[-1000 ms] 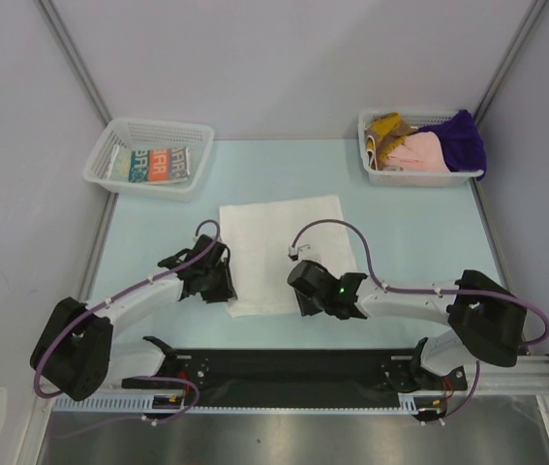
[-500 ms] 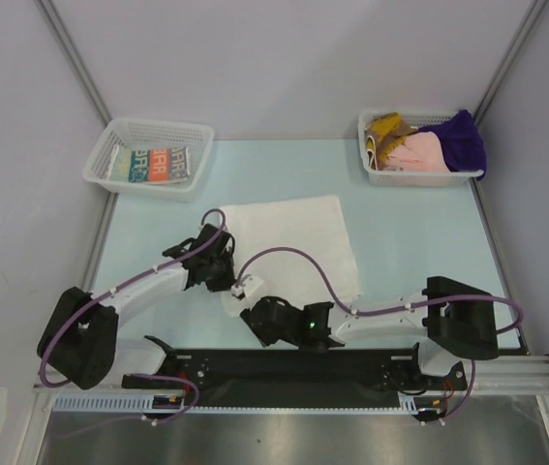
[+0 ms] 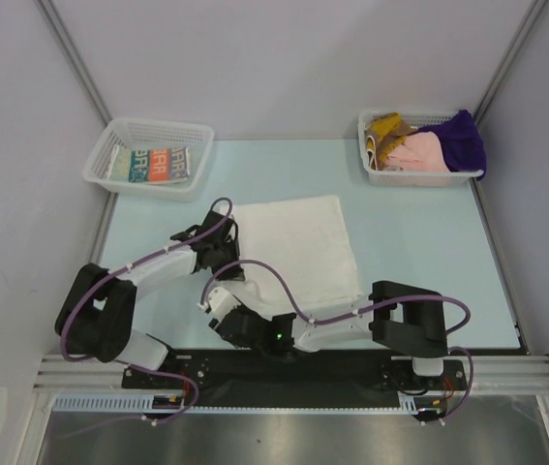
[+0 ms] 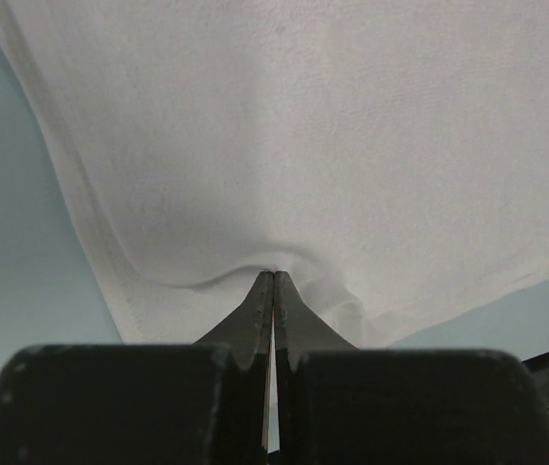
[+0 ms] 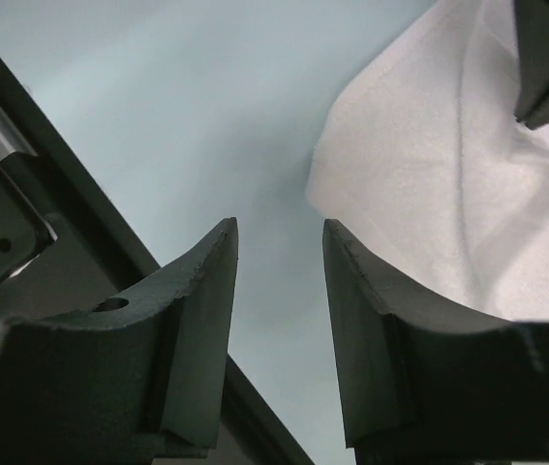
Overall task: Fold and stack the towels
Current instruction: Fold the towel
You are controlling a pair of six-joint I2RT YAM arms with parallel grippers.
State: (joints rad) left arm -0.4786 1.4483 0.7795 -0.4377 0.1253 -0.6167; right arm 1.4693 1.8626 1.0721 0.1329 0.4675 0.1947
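Observation:
A plain white towel (image 3: 298,242) lies spread flat in the middle of the table. My left gripper (image 3: 220,254) is shut on its left edge; in the left wrist view the fingertips (image 4: 274,275) pinch a raised fold of the white towel (image 4: 332,126). My right gripper (image 3: 218,310) hovers low at the towel's near left corner, its arm stretched leftward along the front rail. It is open with nothing between its fingers (image 5: 279,232), and the towel's corner (image 5: 419,184) lies just to its right. A printed orange-teal towel (image 3: 158,165) lies folded in the left basket.
A white mesh basket (image 3: 109,145) stands at the back left. Another basket (image 3: 376,165) at the back right holds mustard (image 3: 387,126), pink (image 3: 419,150) and purple (image 3: 460,136) towels. The black front rail (image 3: 351,366) runs just in front of my right gripper.
The left gripper shut on the towel's left edge and moved slightly back. The right arm swept left along the front edge to the towel's near left corner, its jaws widening.

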